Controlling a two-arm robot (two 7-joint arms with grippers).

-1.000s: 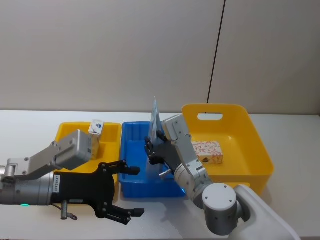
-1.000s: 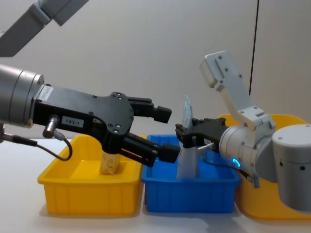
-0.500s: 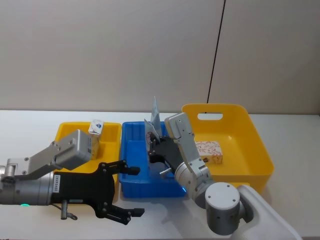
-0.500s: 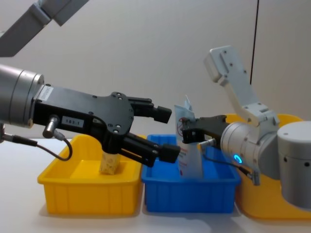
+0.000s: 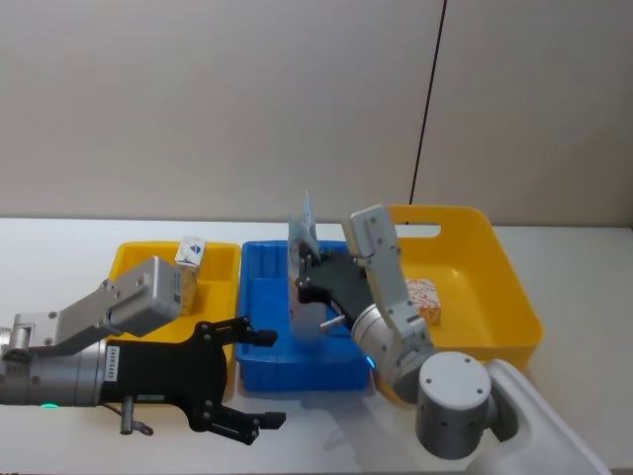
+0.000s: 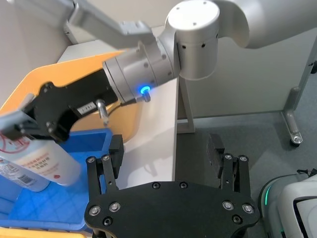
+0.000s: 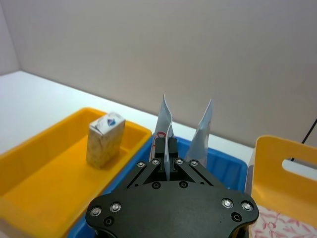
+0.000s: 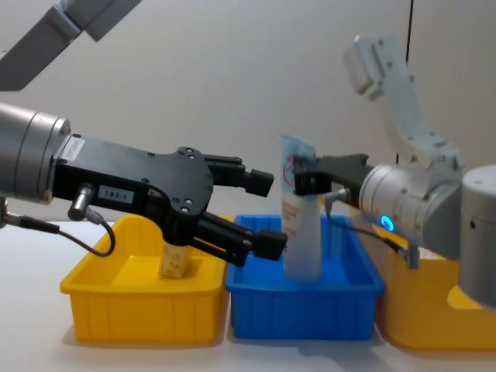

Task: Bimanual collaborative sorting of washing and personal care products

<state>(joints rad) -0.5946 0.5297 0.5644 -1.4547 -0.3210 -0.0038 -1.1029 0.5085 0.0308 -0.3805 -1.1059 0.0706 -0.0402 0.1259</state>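
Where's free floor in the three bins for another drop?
Small yellow bin: bare in front of the carton. Big yellow bin: bare right of its carton. Blue bin is crowded: right gripper holds the pouch there.

Blue bin (image 5: 262,336) sits between yellow bins (image 5: 129,262).

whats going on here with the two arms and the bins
The right gripper is shut on the pale-blue pouch, holding it upright in the blue bin. The left gripper is open, near the table's front edge. One beige carton stands in the left yellow bin; another carton lies in the right yellow bin.
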